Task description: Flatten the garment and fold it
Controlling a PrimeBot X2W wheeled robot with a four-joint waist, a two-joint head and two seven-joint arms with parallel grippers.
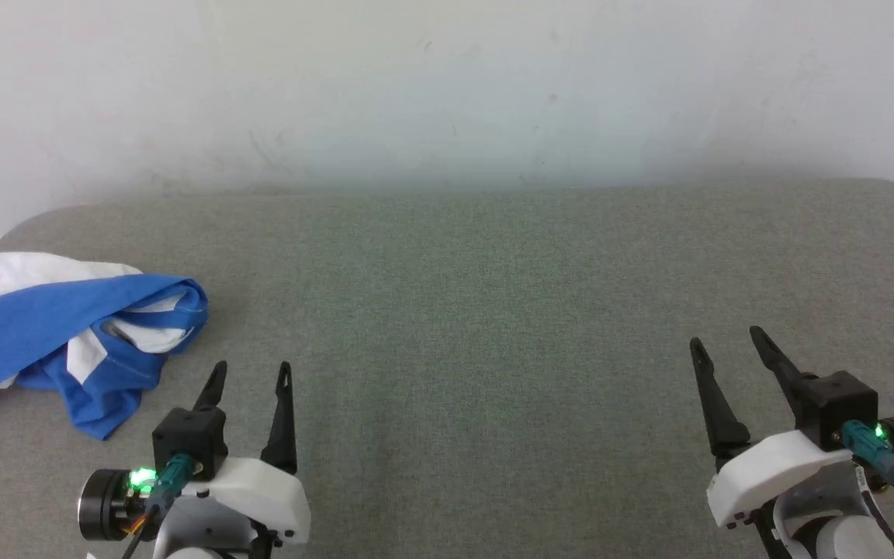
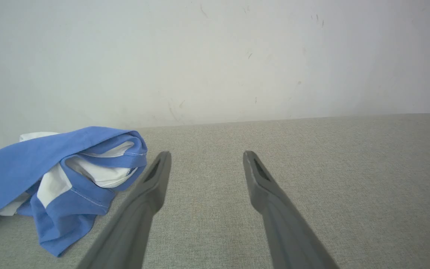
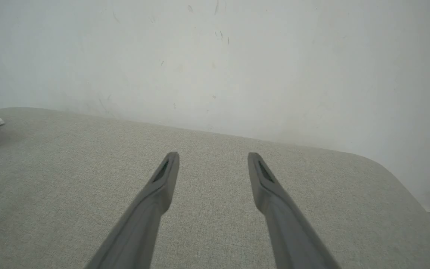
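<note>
Grippers: I'm holding left gripper (image 1: 253, 365) and right gripper (image 1: 725, 335) spread, pinching nothing.
Garment (image 1: 67, 326): lying crumpled at the far-left edge of the table (image 1: 455, 310), blue bunched over white, running out of the head view.
Left gripper: I'm pointing it at the wall (image 1: 447, 93), just right of the garment, not touching.
Table: grey fabric top, butting against the white wall.
Right gripper: I'm pointing it wallward, well apart from the garment.
</note>
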